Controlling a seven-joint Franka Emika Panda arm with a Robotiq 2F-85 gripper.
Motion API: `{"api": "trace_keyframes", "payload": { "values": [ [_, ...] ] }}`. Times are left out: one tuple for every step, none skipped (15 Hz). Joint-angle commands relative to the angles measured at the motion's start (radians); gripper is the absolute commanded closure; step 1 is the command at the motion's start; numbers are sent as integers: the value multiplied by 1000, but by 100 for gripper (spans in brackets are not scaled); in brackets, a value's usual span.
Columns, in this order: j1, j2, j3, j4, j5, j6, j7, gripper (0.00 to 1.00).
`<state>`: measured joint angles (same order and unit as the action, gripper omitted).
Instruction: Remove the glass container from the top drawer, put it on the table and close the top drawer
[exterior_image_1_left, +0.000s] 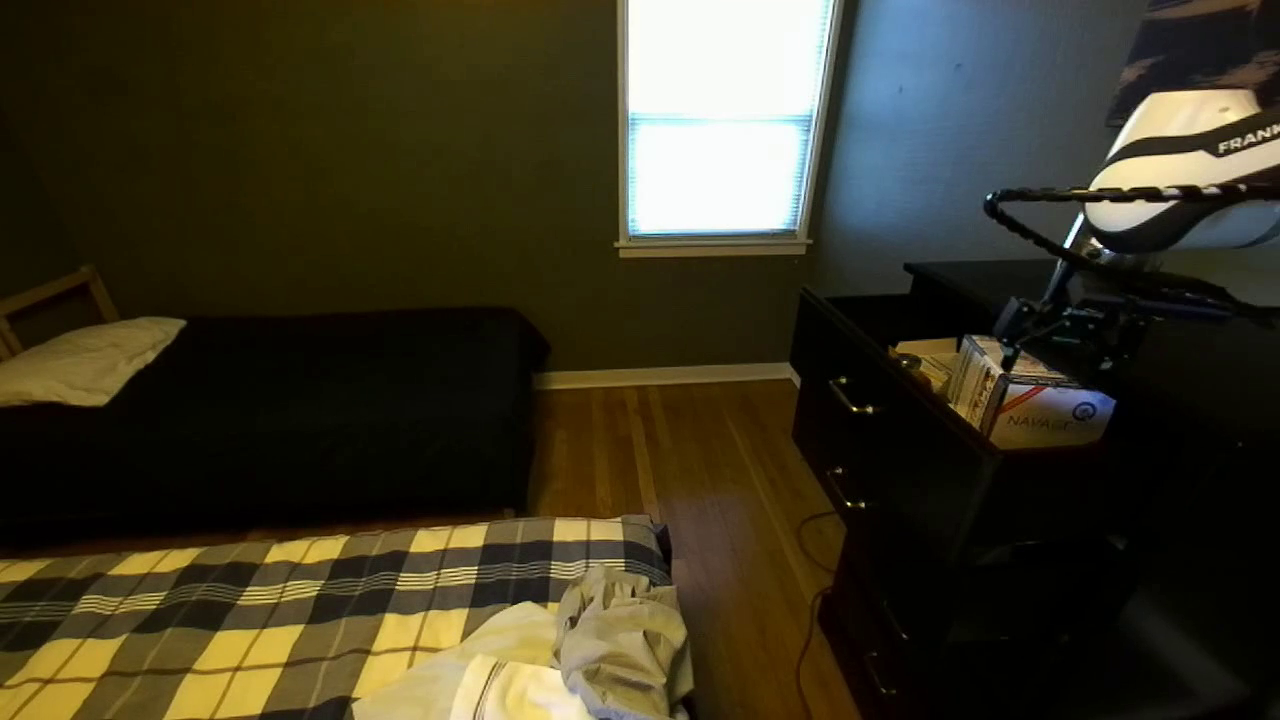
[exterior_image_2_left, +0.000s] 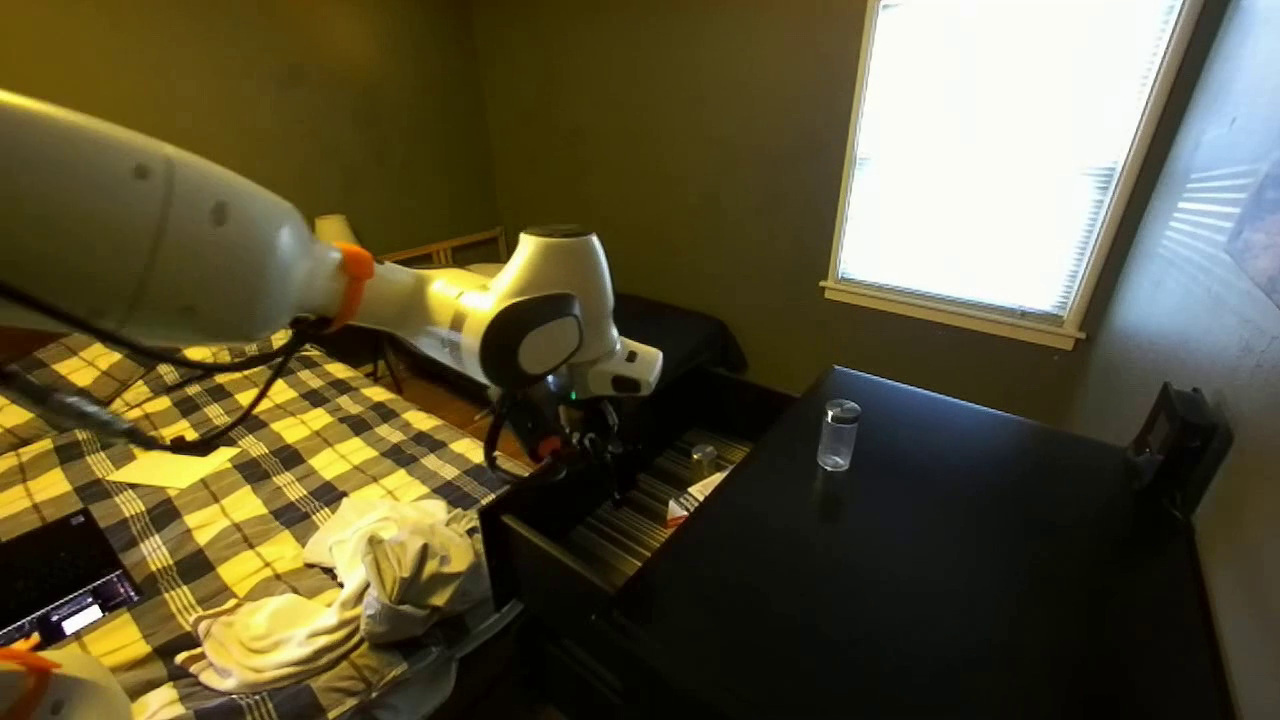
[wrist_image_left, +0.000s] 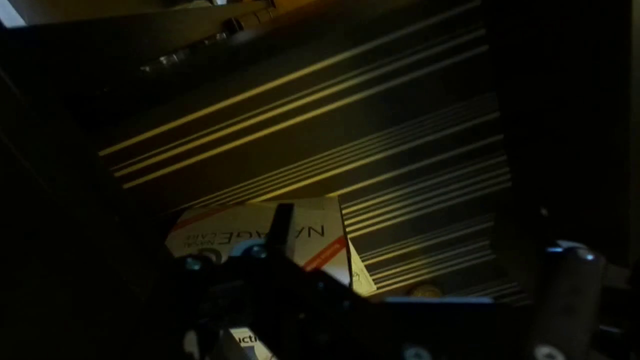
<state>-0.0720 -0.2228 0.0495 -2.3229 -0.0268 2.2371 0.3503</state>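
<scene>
A clear glass container with a metal lid (exterior_image_2_left: 838, 436) stands upright on the table, the black dresser top (exterior_image_2_left: 960, 560). The top drawer (exterior_image_1_left: 885, 395) is pulled open; its near side wall (exterior_image_2_left: 550, 555) and striped lining (wrist_image_left: 320, 120) also show. A second small lidded jar (exterior_image_2_left: 703, 460) stands inside the drawer; it shows in an exterior view (exterior_image_1_left: 908, 364), and a round gold-coloured top (wrist_image_left: 425, 291) shows low in the wrist view. My gripper (exterior_image_1_left: 1060, 355) is over the open drawer, near the white box, with its fingers apart and nothing between them. It also shows in an exterior view (exterior_image_2_left: 612, 490).
A white NAVAGE box (exterior_image_1_left: 1050, 415) and papers lie in the drawer; the box also shows in the wrist view (wrist_image_left: 310, 225). A black device (exterior_image_2_left: 1180, 450) stands at the dresser's wall side. A plaid bed (exterior_image_2_left: 250, 480) with crumpled clothes (exterior_image_2_left: 400, 570) lies beside the drawer.
</scene>
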Motion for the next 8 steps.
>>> {"api": "trace_keyframes", "payload": {
  "values": [
    [-20, 235, 21, 248, -40, -38, 221, 0],
    [0, 290, 4, 311, -44, -56, 279, 0],
    [13, 343, -3, 369, -47, -58, 339, 0],
    [27, 393, -13, 429, -47, -61, 399, 0],
    [44, 441, -23, 487, -63, -75, 467, 0],
    [64, 490, -34, 546, -75, -84, 536, 0],
    [55, 537, -13, 604, -89, -94, 609, 0],
    [73, 581, -19, 658, -103, -87, 682, 0]
  ]
}}
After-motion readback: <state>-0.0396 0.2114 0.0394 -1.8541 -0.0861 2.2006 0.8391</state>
